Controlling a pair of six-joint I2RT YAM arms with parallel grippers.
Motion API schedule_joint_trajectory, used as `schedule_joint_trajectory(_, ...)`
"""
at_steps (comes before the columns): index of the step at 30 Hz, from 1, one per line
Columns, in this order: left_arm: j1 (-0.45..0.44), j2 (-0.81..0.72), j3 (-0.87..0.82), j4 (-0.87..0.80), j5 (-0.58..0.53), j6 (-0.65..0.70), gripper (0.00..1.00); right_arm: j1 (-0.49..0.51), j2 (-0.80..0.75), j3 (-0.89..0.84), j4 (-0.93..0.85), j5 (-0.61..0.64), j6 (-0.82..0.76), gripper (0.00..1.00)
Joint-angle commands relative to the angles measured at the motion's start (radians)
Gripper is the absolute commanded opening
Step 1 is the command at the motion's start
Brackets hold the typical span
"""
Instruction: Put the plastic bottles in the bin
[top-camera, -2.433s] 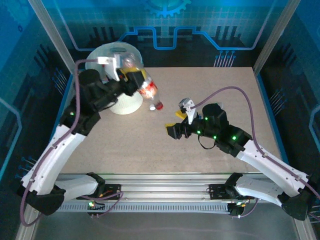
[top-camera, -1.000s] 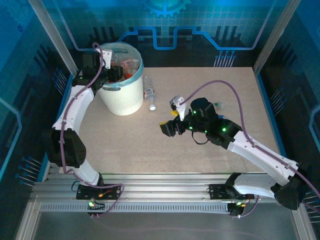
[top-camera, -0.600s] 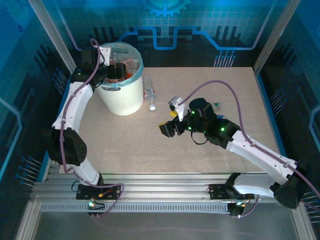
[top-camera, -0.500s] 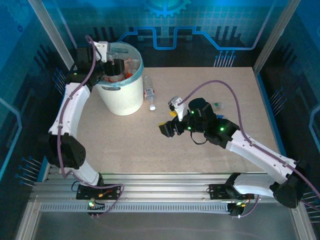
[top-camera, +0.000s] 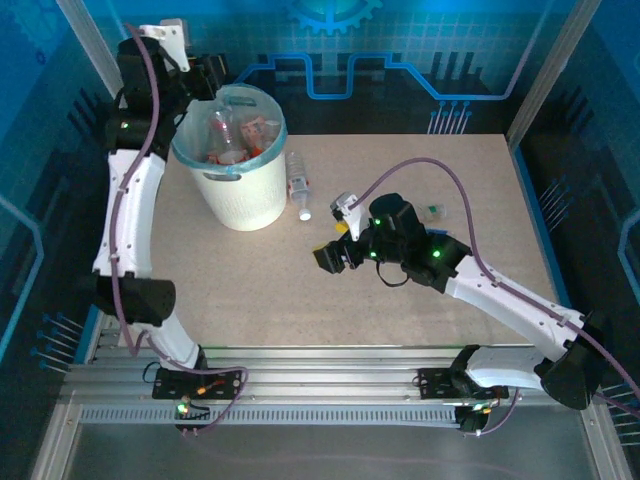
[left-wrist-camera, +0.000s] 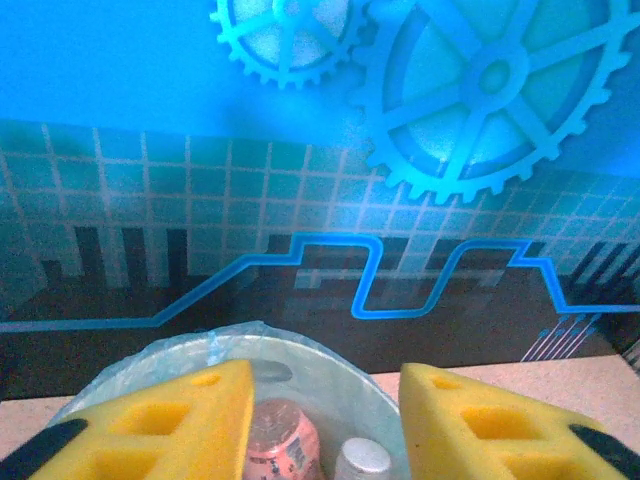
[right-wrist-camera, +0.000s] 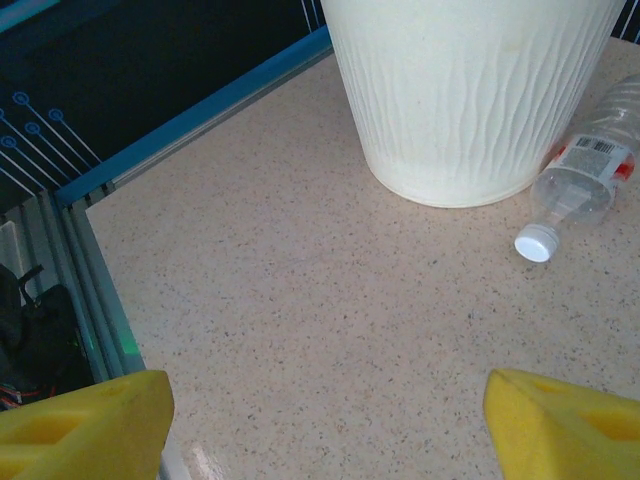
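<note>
The bin (top-camera: 245, 195) is a white bucket with a light-blue liner at the back left of the table, with several plastic bottles (top-camera: 228, 135) inside. My left gripper (top-camera: 210, 78) hangs high over its rear left rim. Its yellow pads (left-wrist-camera: 160, 425) stand apart with nothing between them. Below the left gripper (left-wrist-camera: 327, 392) show a pink-labelled bottle (left-wrist-camera: 275, 435) and a silver cap (left-wrist-camera: 362, 460). One clear bottle (top-camera: 297, 183) with a white cap (right-wrist-camera: 535, 243) lies on the table right of the bin (right-wrist-camera: 470, 90). My right gripper (top-camera: 330, 247) hovers open over the table, short of that bottle (right-wrist-camera: 585, 175).
The blue table edge and metal rail (right-wrist-camera: 200, 115) run along the left. A small clear bottle and a blue object (top-camera: 432, 208) lie on the table behind the right arm. Bare tabletop (right-wrist-camera: 330, 320) lies under the right gripper (right-wrist-camera: 327, 405).
The left arm carried a bottle over the bin, let it go inside, then moved away to the back left. The right gripper has crept left across the table.
</note>
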Motion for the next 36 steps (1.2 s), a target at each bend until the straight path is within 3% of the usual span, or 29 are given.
schedule_joint_trajectory(1,0.006,0.083,0.053,-0.131,-0.011,-0.047,0.40,0.019,-0.009,0.027,-0.024,-0.001,-0.007,0.82)
schedule_joint_trajectory(4,0.006,0.115,0.078,-0.215,-0.012,-0.042,0.36,0.020,-0.022,0.016,-0.030,0.004,-0.004,0.83)
schedule_joint_trajectory(7,0.006,0.092,0.000,-0.237,-0.001,-0.041,0.36,0.022,-0.029,0.004,-0.028,0.007,-0.004,0.83)
schedule_joint_trajectory(23,-0.025,-0.173,-0.592,-0.009,0.111,-0.046,0.34,0.028,-0.002,0.005,-0.010,0.004,-0.002,0.82)
schedule_joint_trajectory(30,-0.037,-0.157,-0.669,-0.010,0.106,-0.037,0.34,0.030,-0.009,0.001,-0.018,0.008,-0.001,0.82)
schedule_joint_trajectory(36,-0.037,-0.100,-0.626,-0.056,0.088,-0.017,0.35,0.029,-0.019,-0.003,-0.030,0.025,0.001,0.83)
